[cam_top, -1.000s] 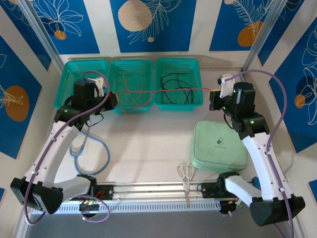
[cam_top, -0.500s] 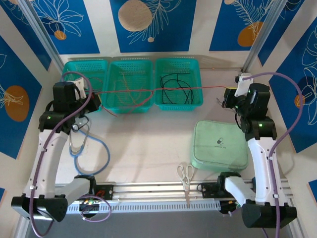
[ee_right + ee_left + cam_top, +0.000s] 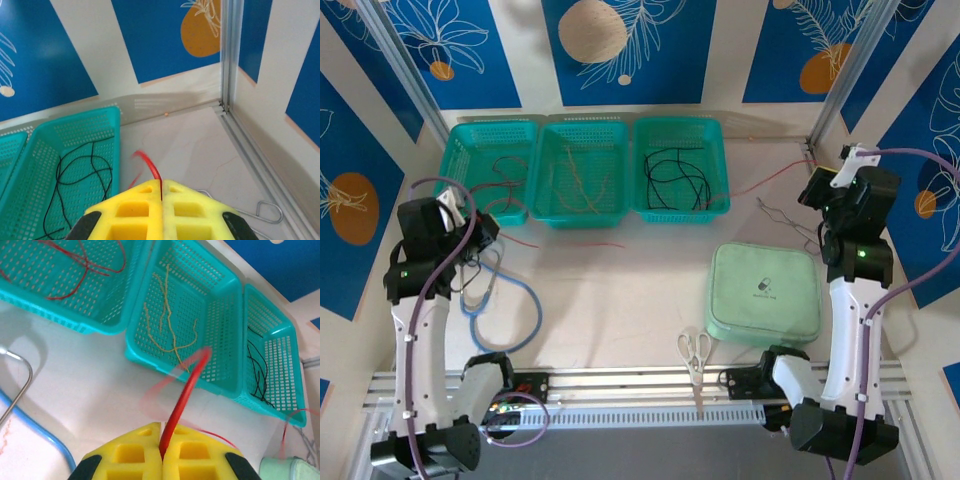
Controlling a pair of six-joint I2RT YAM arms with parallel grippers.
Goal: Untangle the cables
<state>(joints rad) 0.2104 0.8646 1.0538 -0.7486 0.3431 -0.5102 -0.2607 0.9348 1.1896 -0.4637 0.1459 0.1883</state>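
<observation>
On the bench [image 3: 620, 290], three teal baskets [image 3: 585, 216] beyond the left fingers [image 3: 150, 450] hold red, yellow and black cables [image 3: 672, 178]. The left fingers and right fingers [image 3: 152, 200] are each clenched on a red cable [image 3: 182, 400] jutting forward between them.

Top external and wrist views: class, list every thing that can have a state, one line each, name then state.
left gripper: shut on red cable
right gripper: shut on red cable
left basket: holds red cables
middle basket: holds yellow-tan cables
right basket: holds black cables
scissors: closed
green case: shut
</observation>
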